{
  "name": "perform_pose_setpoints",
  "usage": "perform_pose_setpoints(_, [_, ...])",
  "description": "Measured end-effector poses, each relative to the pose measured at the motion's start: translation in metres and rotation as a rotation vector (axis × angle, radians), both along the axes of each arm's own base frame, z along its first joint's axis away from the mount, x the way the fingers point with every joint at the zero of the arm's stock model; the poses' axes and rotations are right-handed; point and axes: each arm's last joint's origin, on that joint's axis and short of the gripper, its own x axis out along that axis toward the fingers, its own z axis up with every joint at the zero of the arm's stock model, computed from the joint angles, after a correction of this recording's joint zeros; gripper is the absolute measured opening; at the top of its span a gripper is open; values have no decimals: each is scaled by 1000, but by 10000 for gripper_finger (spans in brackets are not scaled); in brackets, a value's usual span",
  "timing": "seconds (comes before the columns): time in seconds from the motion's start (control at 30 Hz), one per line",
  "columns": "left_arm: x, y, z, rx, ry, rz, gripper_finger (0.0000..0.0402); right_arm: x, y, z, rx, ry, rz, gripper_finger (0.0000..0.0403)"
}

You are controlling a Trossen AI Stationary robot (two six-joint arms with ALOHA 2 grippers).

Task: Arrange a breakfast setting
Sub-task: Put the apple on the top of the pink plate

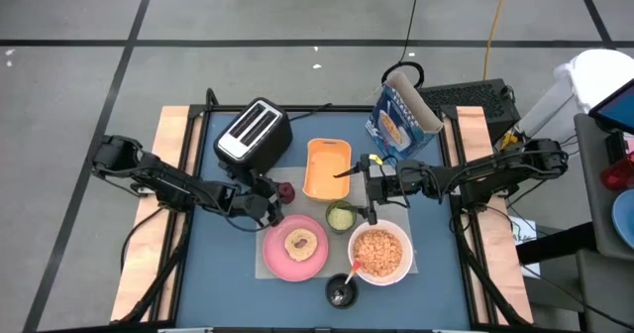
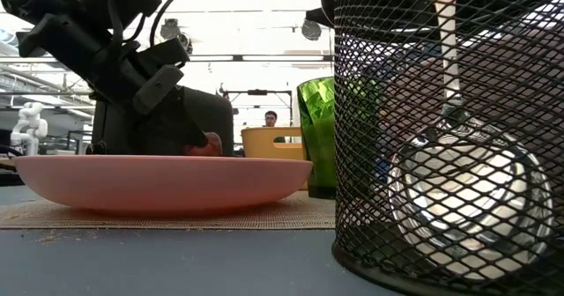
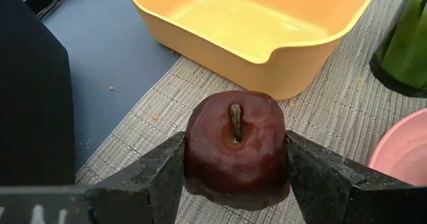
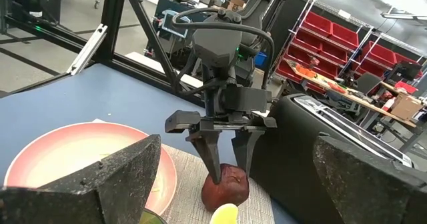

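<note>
Two arms over the blue bench [image 1: 228, 283], reaching in from opposite sides. Left tool [image 3: 235, 184] down at the mat, fingers [image 3: 150, 177] pressed against both flanks of the dark-red fruit [image 3: 235, 147], pinching it stem-up. Same grip seen from across in the right wrist view [image 4: 225, 173], fruit [image 4: 225, 187] resting on the woven mat. Fruit [image 1: 286, 190] placed between the toaster [image 1: 253, 132] and the orange tray [image 1: 327, 167], just beside the pink plate [image 1: 294, 244]. Bagel [image 1: 300, 242] lying on that plate. Orange tray [image 3: 253, 31] close behind the fruit, apart from it. Green cup [image 1: 340, 216] standing between plate and white bowl [image 1: 380, 254], bowl filled with cereal. Blue cereal box [image 1: 401, 120] upright at the far right corner of the bench. Wire-mesh cup [image 1: 342, 291] at the near edge, holding the red-handled spoon [image 2: 449, 40]. Right tool [image 1: 370, 186] hovering near the tray's right edge and above the green cup, fingers spread wide with nothing between them.
</note>
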Motion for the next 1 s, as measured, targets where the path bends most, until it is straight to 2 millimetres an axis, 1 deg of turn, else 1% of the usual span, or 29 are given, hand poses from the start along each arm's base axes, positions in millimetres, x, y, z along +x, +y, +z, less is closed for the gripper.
perform_pose_setpoints(0.23, [0, 0, 0, -3, 0, -2, 282, 0, 0, 0, 0, 0, 0, 380])
perform_pose_setpoints(0.5, [0, 0, 0, -3, -1, -1, 308, 0, 0, 0, 0, 0, 0, 380])
perform_pose_setpoints(1.0, [0, 0, 0, -38, -22, 28, 383, 0, 0, 0, 0, 0, 0, 380])
